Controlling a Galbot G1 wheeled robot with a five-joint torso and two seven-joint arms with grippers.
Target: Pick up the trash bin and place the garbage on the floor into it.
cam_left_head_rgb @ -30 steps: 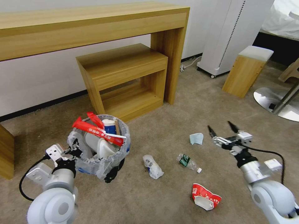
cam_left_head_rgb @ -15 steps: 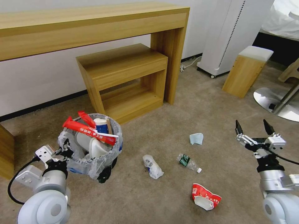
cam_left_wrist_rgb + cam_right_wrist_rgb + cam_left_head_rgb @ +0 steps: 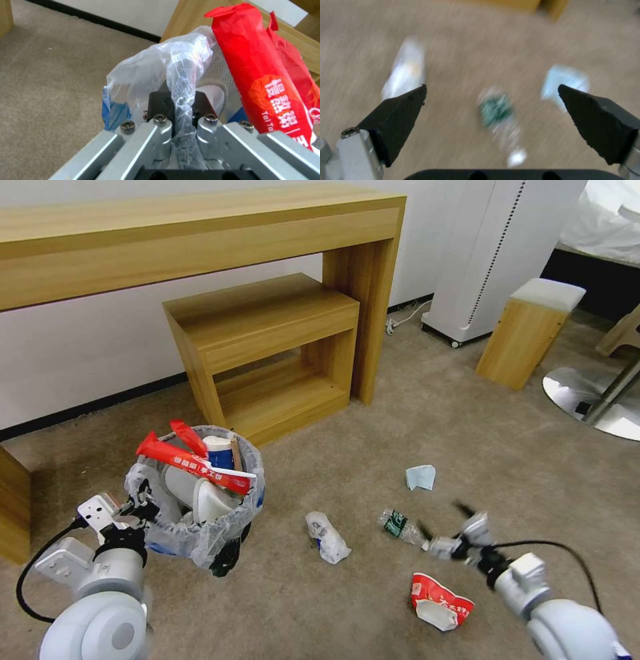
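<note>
on the floor [image 3: 373, 447], right end effector [image 3: 441, 527] spread wide beside the bottle [image 3: 402, 527]; left end effector [image 3: 180, 110] pinches the trash bin [image 3: 200, 513] liner, white bag [image 3: 327, 537] between.

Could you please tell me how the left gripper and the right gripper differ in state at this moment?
The left gripper is shut on the trash bin's bag-lined rim; the right gripper is open and holds nothing. The left sits beside the bin; the right hangs above the green-labelled bottle on the carpet. Both have dark jaws.
</note>
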